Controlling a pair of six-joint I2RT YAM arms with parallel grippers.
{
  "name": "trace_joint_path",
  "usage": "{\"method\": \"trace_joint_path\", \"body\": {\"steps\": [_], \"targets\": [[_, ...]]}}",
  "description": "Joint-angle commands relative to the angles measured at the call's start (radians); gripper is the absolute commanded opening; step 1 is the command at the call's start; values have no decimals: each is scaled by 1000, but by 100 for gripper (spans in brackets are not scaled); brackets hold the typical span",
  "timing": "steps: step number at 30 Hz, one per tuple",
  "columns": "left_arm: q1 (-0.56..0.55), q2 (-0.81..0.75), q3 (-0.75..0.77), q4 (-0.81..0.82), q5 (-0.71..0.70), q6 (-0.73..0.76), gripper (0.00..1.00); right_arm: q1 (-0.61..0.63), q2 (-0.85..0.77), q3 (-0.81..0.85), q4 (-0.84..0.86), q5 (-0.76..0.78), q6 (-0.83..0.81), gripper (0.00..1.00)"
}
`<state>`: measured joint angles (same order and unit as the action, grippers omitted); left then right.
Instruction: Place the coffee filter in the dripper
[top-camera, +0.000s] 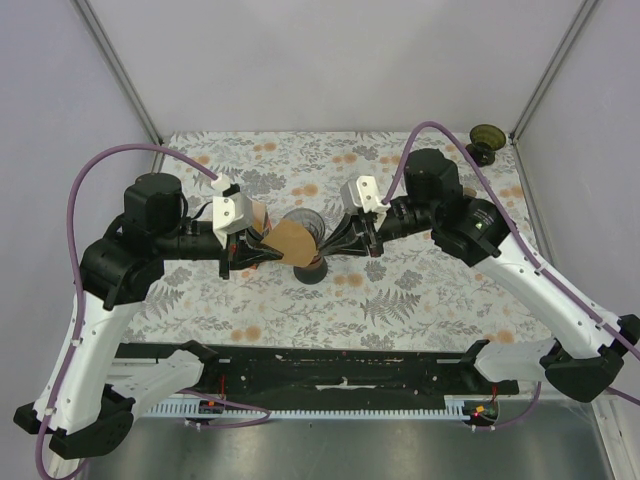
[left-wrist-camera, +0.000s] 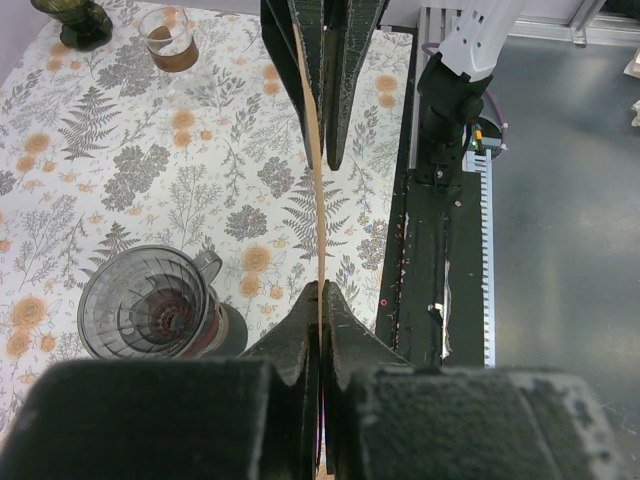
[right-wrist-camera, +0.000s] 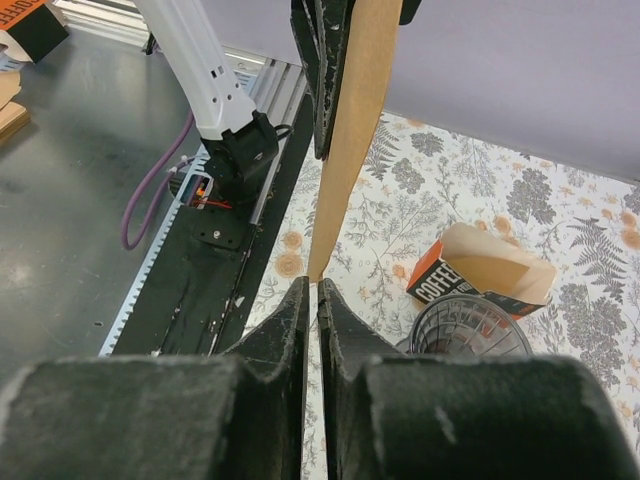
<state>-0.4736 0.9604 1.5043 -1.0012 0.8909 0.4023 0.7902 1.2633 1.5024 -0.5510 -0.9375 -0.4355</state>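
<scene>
A flat brown coffee filter (top-camera: 292, 243) hangs in the air high above the table, and my left gripper (top-camera: 262, 245) is shut on its left edge. In the left wrist view the filter (left-wrist-camera: 313, 200) shows edge-on as a thin line pinched between the jaws of the left gripper (left-wrist-camera: 320, 290). The glass dripper (top-camera: 305, 222) stands on its dark base right behind the filter; it is also in the left wrist view (left-wrist-camera: 150, 305) and the right wrist view (right-wrist-camera: 470, 330). My right gripper (right-wrist-camera: 313, 285) faces the filter (right-wrist-camera: 355, 150). Its jaws stand a thin slit apart, and the filter's lower corner is just beyond the tips.
An orange and black box of filters (right-wrist-camera: 480, 275) lies by the dripper. A small glass of coffee (left-wrist-camera: 170, 40) and a dark green goblet (top-camera: 487, 142) stand at the far right corner. A black rail (top-camera: 340, 365) runs along the table's near edge.
</scene>
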Motion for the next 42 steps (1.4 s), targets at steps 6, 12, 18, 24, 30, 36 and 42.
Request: {"method": "trace_joint_path", "body": {"steps": [6,12,18,24,30,36,42], "targets": [[-3,-2,27,4,2,29,2,14,16,39,0,-6,-9,10],[-3,1,28,3,0,30,2,15,21,36,-1,5,-17,9],[-3,1,25,4,-6,32,2,17,33,42,0,-27,-8,19],[-3,1,22,3,-6,35,2,35,53,58,0,-17,3,21],[-3,-5,17,3,-24,38,2,43,56,68,5,-27,4,25],[-3,-11,13,-2,-52,56,2,43,44,51,5,-26,4,32],[-3,-2,16,-2,-60,58,2,47,48,51,46,-29,41,28]]}}
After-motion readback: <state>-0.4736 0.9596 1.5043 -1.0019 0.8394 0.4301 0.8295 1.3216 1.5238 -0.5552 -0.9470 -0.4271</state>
